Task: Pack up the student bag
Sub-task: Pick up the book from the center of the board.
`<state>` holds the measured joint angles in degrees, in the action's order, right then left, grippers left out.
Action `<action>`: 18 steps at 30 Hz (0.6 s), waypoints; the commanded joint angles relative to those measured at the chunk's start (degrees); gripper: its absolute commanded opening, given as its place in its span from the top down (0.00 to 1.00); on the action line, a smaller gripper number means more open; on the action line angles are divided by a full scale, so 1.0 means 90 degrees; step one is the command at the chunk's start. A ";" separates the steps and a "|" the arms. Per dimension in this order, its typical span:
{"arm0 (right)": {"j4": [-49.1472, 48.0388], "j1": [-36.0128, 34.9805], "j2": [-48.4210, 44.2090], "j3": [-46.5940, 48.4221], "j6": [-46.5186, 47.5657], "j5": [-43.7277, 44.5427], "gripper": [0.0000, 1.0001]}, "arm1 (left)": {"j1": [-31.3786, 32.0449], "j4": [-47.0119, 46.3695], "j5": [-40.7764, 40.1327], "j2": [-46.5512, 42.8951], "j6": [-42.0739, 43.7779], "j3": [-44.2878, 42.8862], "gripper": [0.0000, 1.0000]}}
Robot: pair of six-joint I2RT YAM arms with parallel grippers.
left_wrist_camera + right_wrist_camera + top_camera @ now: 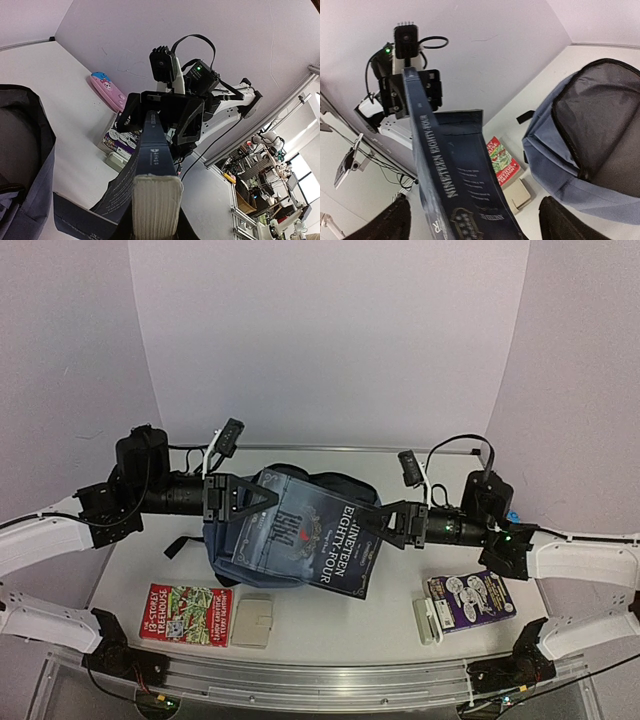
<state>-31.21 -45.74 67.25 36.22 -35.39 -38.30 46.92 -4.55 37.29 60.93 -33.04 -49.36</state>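
The slate-blue student bag (222, 552) lies mid-table with its main compartment open; it also shows in the left wrist view (25, 165) and the right wrist view (570, 165). A dark book titled Nineteen Eighty-Four (320, 530) hangs in the air above the bag, between the two grippers. My left gripper (262, 498) is shut on the book's left end, and the page edge fills its jaws (155, 220). My right gripper (385, 523) is at the book's right end, with its fingers (395, 222) spread wide either side of the spine (455, 175) and not pressing on it.
A red Treehouse book (185, 612) and a beige flat case (253, 620) lie near the front left. A purple comic book (472, 600) and a small white box (428, 620) lie at the front right. A pink pencil case (107, 90) lies beyond them by the wall.
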 commanded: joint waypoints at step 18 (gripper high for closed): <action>-0.3035 -0.0020 0.0624 -0.0567 -0.1705 -0.1219 0.36 | -0.0270 -0.3060 -0.0704 0.0572 -0.1210 0.0165 1.00</action>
<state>-49.89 -44.43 72.37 31.24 -47.41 -44.50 45.61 -16.68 35.01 65.61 -40.41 -46.35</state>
